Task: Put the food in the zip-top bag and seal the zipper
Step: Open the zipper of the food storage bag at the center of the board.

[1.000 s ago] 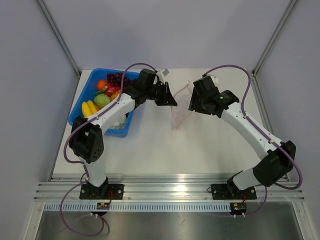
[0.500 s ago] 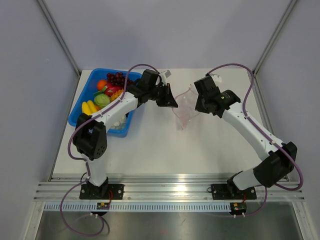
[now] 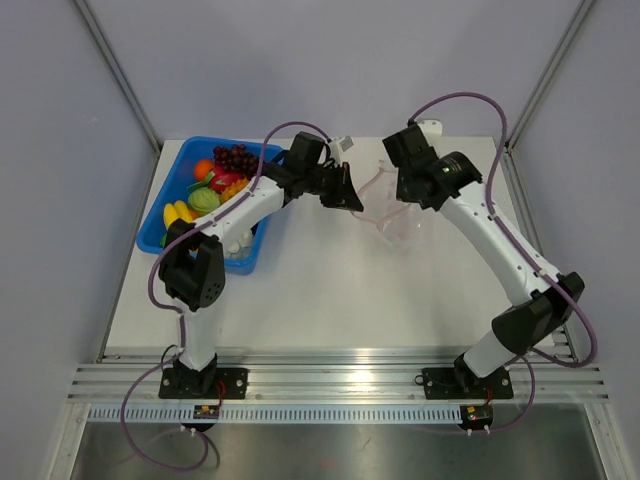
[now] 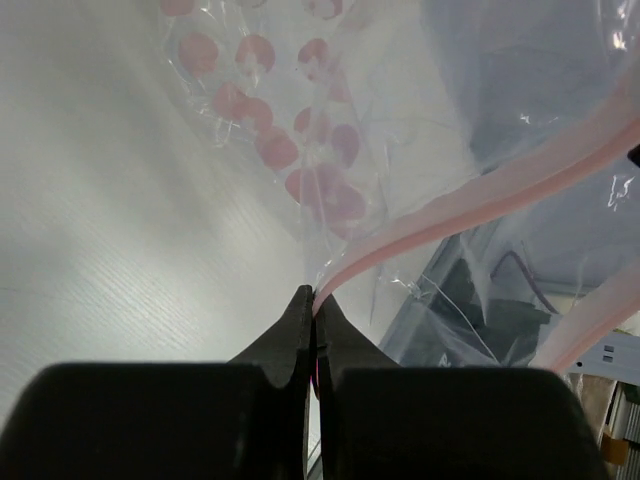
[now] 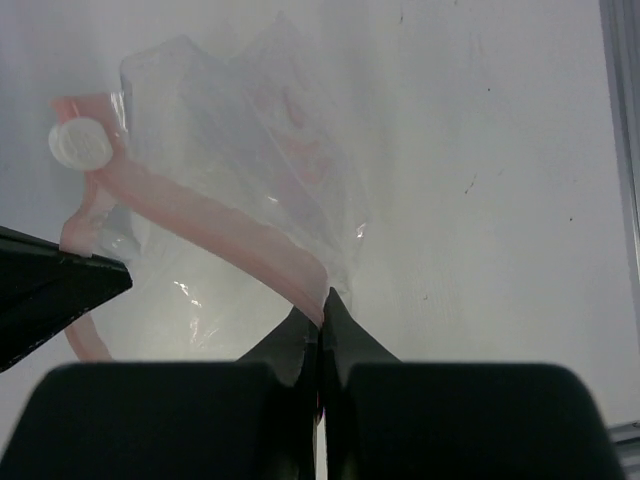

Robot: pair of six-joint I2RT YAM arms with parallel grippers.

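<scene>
- From the top camera: zip-top bag strung up just right of centre, between left gripper and right gripper, hanging over the white table.
- Same view, upper left: food heaped in the blue tray, well apart from the bag. Grapes, an orange and bananas easy to pick out.
- Over to the left wrist: left gripper with jaws pressed together, pinching the near end of the pink zipper. From there, strip sweeping off to the upper right. Clear film with red dots filling the upper middle.
- And the right wrist: right gripper likewise closed tight, clamped on the zipper at lower centre. Bag mouth gaping towards the upper left, round white disc on the strip's far end. Dark finger of the other arm poking in at the left edge.
</scene>
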